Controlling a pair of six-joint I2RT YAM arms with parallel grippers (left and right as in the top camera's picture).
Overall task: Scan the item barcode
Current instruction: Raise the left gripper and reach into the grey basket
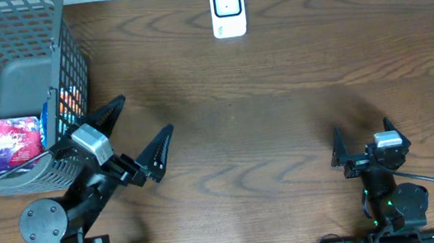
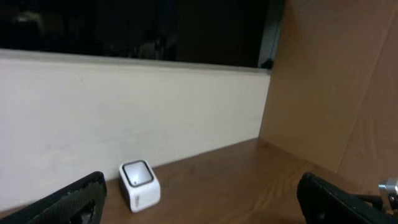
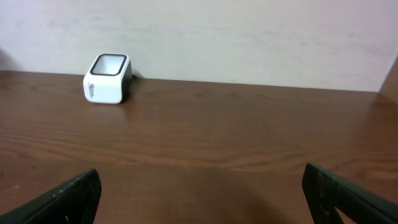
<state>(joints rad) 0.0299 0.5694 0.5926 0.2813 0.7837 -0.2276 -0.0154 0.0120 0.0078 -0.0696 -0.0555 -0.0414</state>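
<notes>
Item (image 1: 10, 140): purple-and-red packet, lying in the grey wire basket (image 1: 69, 65) at the far left of the desk (image 1: 279, 89); barcode not visible from any view.
Scanner (image 1: 227, 9): small white block at the back edge of the desk, window on top; well apart from the basket.
Left tool (image 1: 147, 113): just beside the basket's right wall, fingers spread fully, holding nothing; aimed out over bare desk towards the scanner, not into the basket.
Right tool (image 1: 361, 130): near the front right, well apart from everything, spread wide too, empty.
Stage: by the look of it the very start; item not yet picked up.
Risk, reach: basket wall tall and close to the left arm; could clip the rim or drag the basket if sent in without first rising clear.
Risk, grip: packet looks soft and lies flat on the basket floor; a pinch on one corner only, or one snagging the other goods (image 1: 67, 100) beside it, likely to slip.
Risk, scan: barcode side unknown; no read if the wrong face goes to the window or the packet is tilted away.
Risk, scanner: seemingly light and unfixed; easily knocked by a swinging packet.
</notes>
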